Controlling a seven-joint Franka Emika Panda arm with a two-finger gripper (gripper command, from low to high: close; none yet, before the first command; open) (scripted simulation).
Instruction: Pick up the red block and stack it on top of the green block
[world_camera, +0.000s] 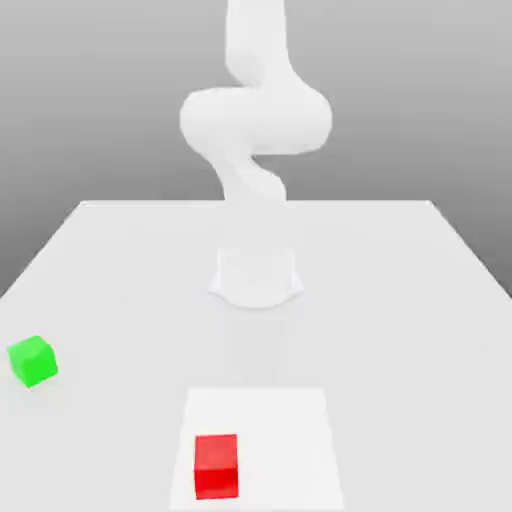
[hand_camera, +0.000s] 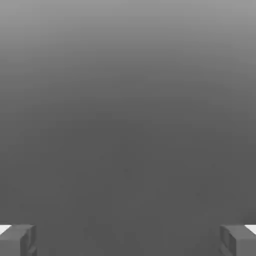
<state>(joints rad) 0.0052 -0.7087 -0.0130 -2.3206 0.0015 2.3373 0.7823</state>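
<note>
At six o'clock on the table (world_camera: 400, 300) in the exterior view, the red block (world_camera: 216, 467) awaits lifting (stacking entirely undone); green block (world_camera: 33, 361), eight o'clock; gripper (hand_camera: 128, 241) wide open, empty

The gripper (hand_camera: 128, 241) is seen wide open, with its two fingers (hand_camera: 17, 241) spread far apart. Nothing is held between them. A plain gray background (hand_camera: 128, 125) is seen past them, colored lighter at one edge and darker toward the fingers.
</note>
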